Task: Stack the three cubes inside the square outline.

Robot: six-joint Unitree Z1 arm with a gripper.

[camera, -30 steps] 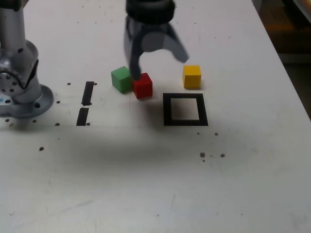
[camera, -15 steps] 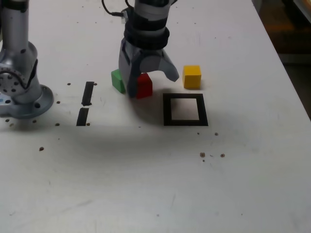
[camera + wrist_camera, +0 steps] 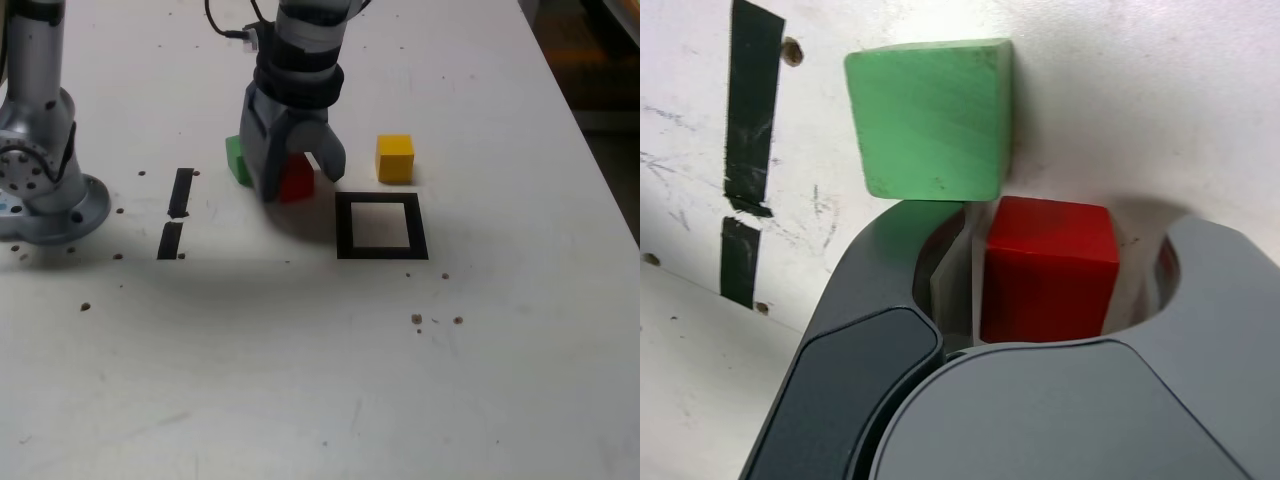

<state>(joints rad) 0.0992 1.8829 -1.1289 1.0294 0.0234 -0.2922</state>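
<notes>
The red cube [image 3: 297,181] stands on the white table between the fingers of my gripper [image 3: 300,184], which is lowered around it and still open. In the wrist view the red cube [image 3: 1045,265] lies close against one finger [image 3: 890,290], with a thin gap to the other, inside the gripper [image 3: 1060,240]. The green cube [image 3: 236,160] [image 3: 930,120] sits just beyond, touching or nearly touching the red cube's corner. The yellow cube [image 3: 395,158] stands alone on the exterior view's right. The square outline [image 3: 381,252] lies empty in front of it.
Two short black tape strips [image 3: 180,192] [image 3: 750,110] lie on the exterior view's left. The arm's metal base [image 3: 40,170] stands at the far left edge. Small dark specks [image 3: 417,319] dot the table.
The gripper has come down over the red cube and its fingers have narrowed around it. The red cube has shifted slightly; the green cube has been nudged slightly left; the yellow cube has stayed put.
</notes>
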